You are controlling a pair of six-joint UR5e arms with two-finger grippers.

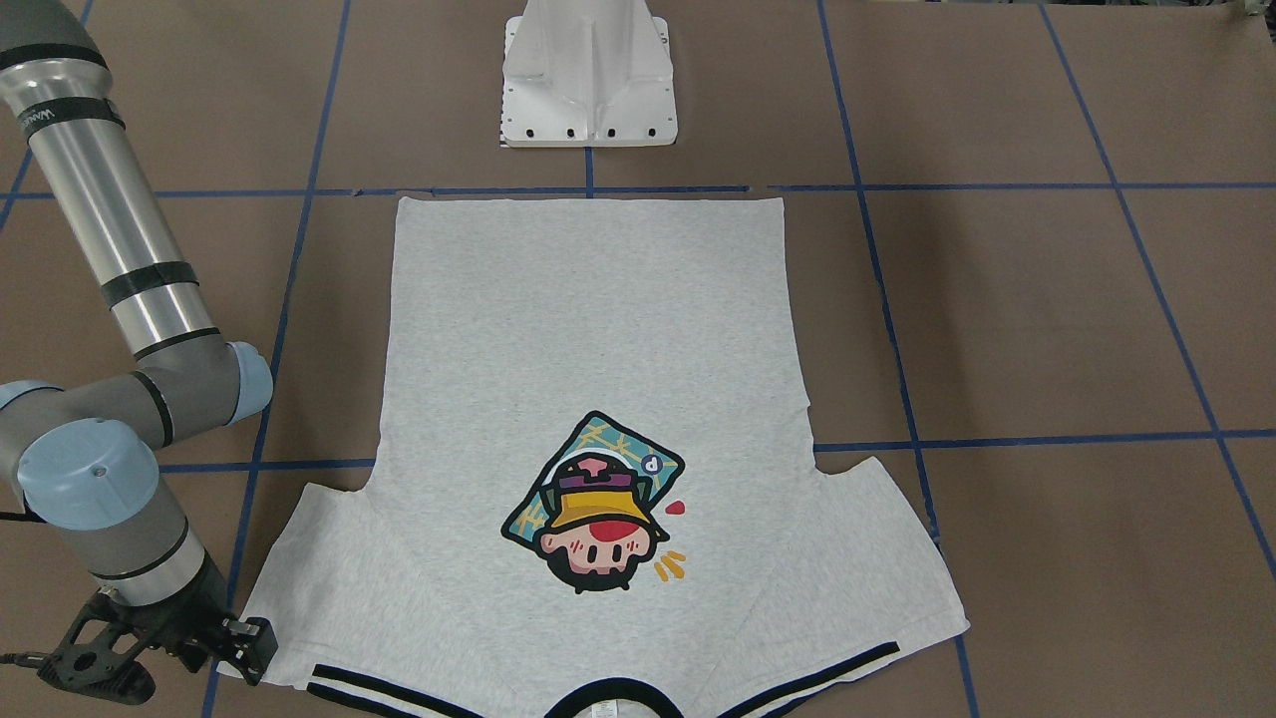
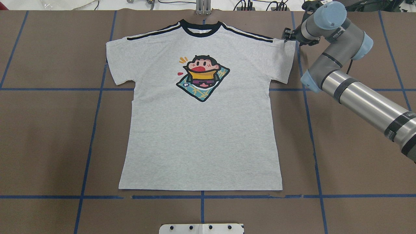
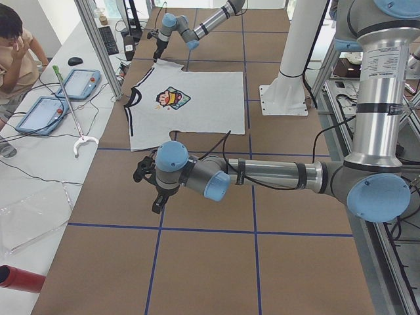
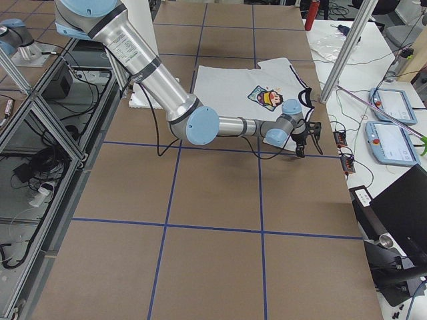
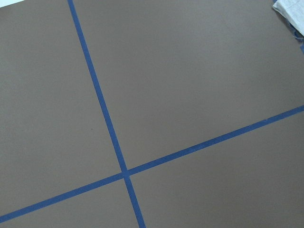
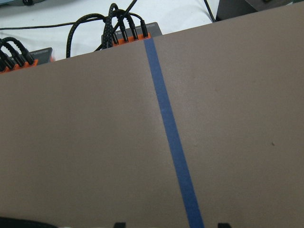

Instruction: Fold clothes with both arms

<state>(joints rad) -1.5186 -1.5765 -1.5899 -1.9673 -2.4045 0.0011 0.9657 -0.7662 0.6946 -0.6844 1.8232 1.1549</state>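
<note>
The light heather-grey short-sleeved T-shirt point(image 2: 201, 139) lies flat, print up, hem nearest the white pedestal base point(image 1: 588, 80). My black two-finger right gripper point(image 1: 245, 650), jaws apart and empty, hangs beside the sleeve point(image 1: 299, 588) far from that base; I should pinch both layers squarely. Of my left gripper point(image 3: 156, 202) I cannot tell the opening.

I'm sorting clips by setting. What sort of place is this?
Probably a robotics lab: robot arms mounted on a white pedestal, a table gridded with blue tape, and teach pendants beside it.
</note>
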